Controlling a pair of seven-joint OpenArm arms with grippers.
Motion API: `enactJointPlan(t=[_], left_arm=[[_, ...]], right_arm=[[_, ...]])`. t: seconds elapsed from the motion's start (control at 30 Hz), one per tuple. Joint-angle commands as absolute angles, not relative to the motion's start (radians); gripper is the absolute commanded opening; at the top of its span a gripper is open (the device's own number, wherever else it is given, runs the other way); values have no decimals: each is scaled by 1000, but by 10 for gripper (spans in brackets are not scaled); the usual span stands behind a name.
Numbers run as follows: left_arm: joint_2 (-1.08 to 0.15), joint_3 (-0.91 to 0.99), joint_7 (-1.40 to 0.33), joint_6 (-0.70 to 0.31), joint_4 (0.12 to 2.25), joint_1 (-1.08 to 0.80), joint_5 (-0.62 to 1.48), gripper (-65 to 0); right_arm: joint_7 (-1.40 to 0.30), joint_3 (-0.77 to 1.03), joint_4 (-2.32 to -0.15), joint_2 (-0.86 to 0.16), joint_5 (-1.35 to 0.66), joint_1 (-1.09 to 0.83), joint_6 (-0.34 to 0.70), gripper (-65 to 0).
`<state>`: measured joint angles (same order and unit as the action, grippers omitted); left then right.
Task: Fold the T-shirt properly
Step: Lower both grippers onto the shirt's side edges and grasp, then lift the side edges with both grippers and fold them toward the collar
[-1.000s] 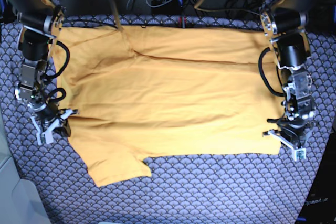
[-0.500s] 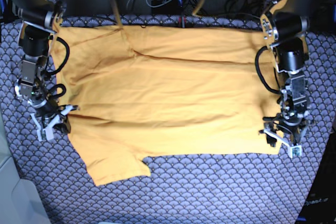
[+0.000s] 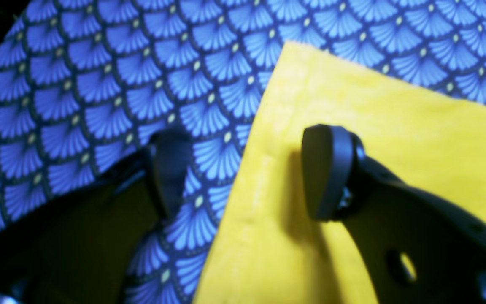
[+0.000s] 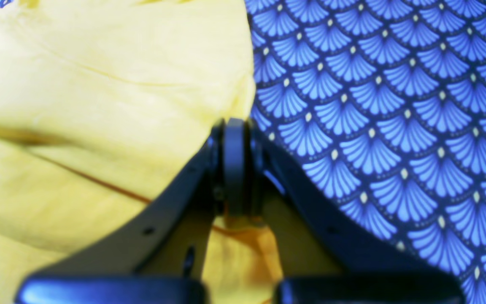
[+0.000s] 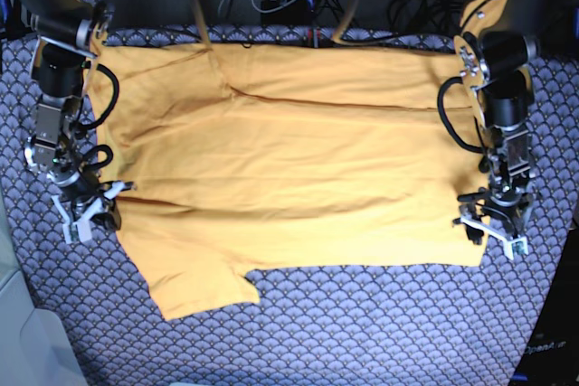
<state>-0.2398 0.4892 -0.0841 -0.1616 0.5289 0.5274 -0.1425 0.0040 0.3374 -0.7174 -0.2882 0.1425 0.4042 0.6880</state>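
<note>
Right gripper (image 4: pixel 235 169) pinched on yellow-orange thin-fabric T-shirt (image 5: pixel 289 169) edge, unchanged | left gripper (image 3: pixel 247 173) spread, straddling hem corner, shifted slightly inward over blue scale-patterned cloth (image 3: pixel 99 84).

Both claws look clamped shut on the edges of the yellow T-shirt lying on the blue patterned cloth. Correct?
Not quite. Only the right claw is shut on the T-shirt, pinching its edge. The left wrist view shows the left claw open, one finger over the shirt's corner and the other over the blue patterned cloth, nothing clamped. The shirt does lie on that cloth.
</note>
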Motion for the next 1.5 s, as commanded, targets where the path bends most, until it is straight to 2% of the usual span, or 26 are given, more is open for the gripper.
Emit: enactJointPlan(t=[0.0,0.17,0.33,0.53,0.6,0.73,0.8,1.1,1.33,1.47], left_arm=[[-259,489,-58,-165,539,558,-139,-238],[-263,495,-44,-165,430,605,-136,-238],[-265,490,42,-166,334,618,-137,-238],[-255,490,47,-173,320,618,-137,-257],[-255,495,47,-174,320,616,-136,-324],[-259,490,44,-174,320,611,-136,-566],[-262,490,41,-174,320,611,-136,-650],[-263,495,-74,-177,392,591,-136,-650],[-220,495,-255,-179,713,487,-134,-650],[-197,492,-355,-185,908,424,-134,-650]], right_arm=[[31,341,-736,-306,127,432,698,-650],[31,337,-736,-305,127,430,698,-650],[31,337,-736,-308,127,430,698,-650],[31,338,-736,-309,127,430,698,-650],[31,340,-736,-309,127,430,698,-650],[31,340,-736,-309,127,430,698,-650],[31,340,-736,-308,127,430,698,-650],[31,341,-740,-308,127,432,698,-650],[33,338,-751,-321,127,432,698,-650],[31,343,-854,-318,125,380,698,-650]])
